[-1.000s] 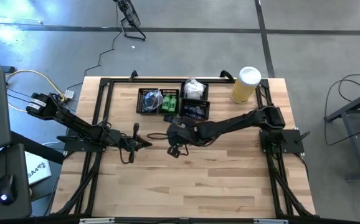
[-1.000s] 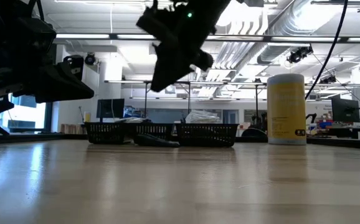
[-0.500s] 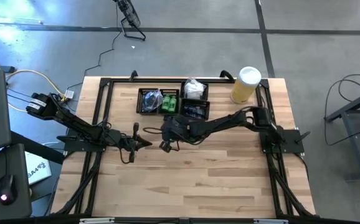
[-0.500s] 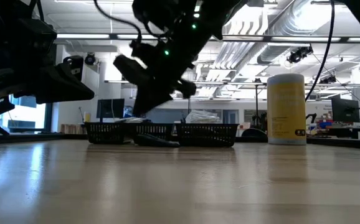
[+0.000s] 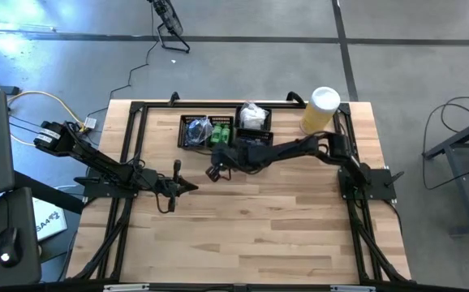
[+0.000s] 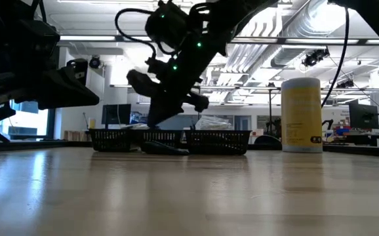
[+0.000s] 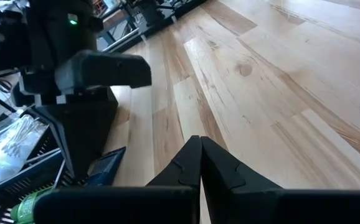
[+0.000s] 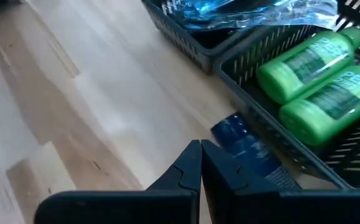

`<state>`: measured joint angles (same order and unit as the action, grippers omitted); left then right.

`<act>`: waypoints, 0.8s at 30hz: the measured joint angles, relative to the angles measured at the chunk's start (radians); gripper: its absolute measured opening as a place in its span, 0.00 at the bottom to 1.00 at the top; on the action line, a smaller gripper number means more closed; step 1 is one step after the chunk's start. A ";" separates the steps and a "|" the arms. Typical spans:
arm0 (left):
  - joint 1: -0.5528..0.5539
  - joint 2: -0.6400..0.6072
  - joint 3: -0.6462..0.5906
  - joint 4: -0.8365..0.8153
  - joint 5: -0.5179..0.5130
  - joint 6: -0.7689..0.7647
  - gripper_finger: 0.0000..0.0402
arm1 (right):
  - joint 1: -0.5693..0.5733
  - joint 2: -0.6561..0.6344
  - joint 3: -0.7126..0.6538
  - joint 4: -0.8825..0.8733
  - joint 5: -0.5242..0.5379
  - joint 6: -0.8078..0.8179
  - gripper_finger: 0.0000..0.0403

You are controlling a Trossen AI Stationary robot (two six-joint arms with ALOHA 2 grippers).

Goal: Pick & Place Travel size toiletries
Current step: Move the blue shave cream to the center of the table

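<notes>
Blue tube [image 8: 250, 149] lies on the worktop [image 5: 251, 227] against the tray [image 8: 329, 158] of green bottles [image 8: 311, 62], just ahead of the right claw [image 8: 200, 155], whose fingers are pressed together, empty; left claw [image 7: 200, 163] likewise closed, farther off.

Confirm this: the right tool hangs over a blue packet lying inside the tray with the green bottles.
Not quite. The right tool does hang over the blue packet, but the right wrist view shows that packet lying on the bare wood beside the tray, outside its wall. The green bottles are the things inside it.
</notes>
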<state>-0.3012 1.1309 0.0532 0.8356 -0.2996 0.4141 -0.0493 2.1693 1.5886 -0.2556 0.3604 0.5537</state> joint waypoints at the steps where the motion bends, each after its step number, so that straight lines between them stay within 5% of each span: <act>1: 0.000 0.000 0.000 0.000 0.000 0.000 0.00 | -0.004 -0.002 0.000 0.000 -0.006 0.000 0.01; 18: 0.000 0.000 0.000 0.002 -0.020 0.008 0.00 | -0.013 0.040 0.001 -0.070 -0.026 -0.026 0.01; 24: 0.000 0.000 0.001 0.001 -0.050 0.010 0.00 | -0.008 0.032 0.102 -0.211 -0.025 -0.031 0.01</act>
<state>-0.3012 1.1305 0.0540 0.8368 -0.3494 0.4238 -0.0578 2.2010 1.6901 -0.4666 0.3351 0.5228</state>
